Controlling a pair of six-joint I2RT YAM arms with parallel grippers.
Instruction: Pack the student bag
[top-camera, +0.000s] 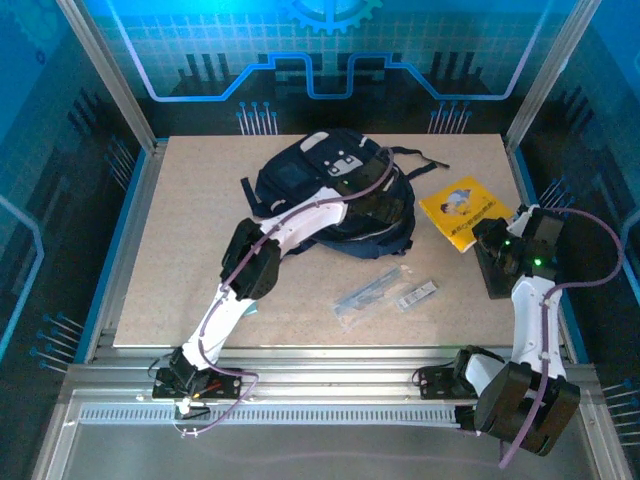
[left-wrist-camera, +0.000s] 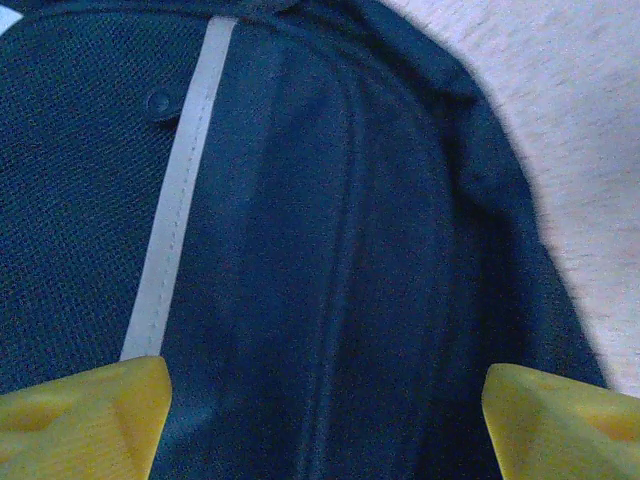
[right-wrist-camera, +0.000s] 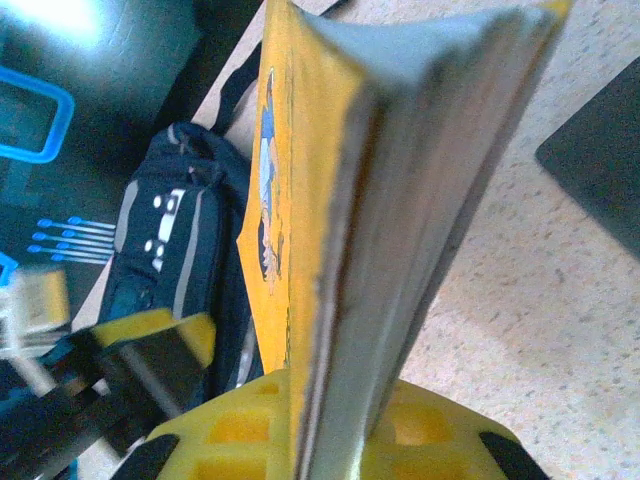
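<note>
- Right gripper (right-wrist-camera: 335, 445) — clamped on one edge of a yellow paperback book (right-wrist-camera: 400, 200). The book stands edge-on between the yellow fingers (right-wrist-camera: 440, 425), with its page block facing the wrist camera.
- Left gripper (left-wrist-camera: 320, 430) — jaws spread wide and holding nothing. Its yellow tips (left-wrist-camera: 80, 420) straddle the navy fabric of the student bag (left-wrist-camera: 330, 250), which lies directly beneath them. A light-grey stripe (left-wrist-camera: 170, 230) runs away past the left-hand tip.
- From the right gripper, the bag lies beyond the book and to its left, with the white-grey patch (right-wrist-camera: 165, 225) facing up.
- Two clear packets (top-camera: 370, 292) lie on the tabletop (top-camera: 200, 250), nearer the arm bases than either gripper.
- The step in hand looks like opening the bag to take the book; no open mouth can be made out.
- To do it well, the left jaws should pinch a fold at the zip edge rather than flat cloth, then lift it so the mouth gapes.
- The right arm should keep the book firmly clamped and enter corner-first, clear of the straps.
- Writing: the book cover shows a cartoon figure and dark lettering, too small to read. The patch carries marks but no legible brand.
</note>
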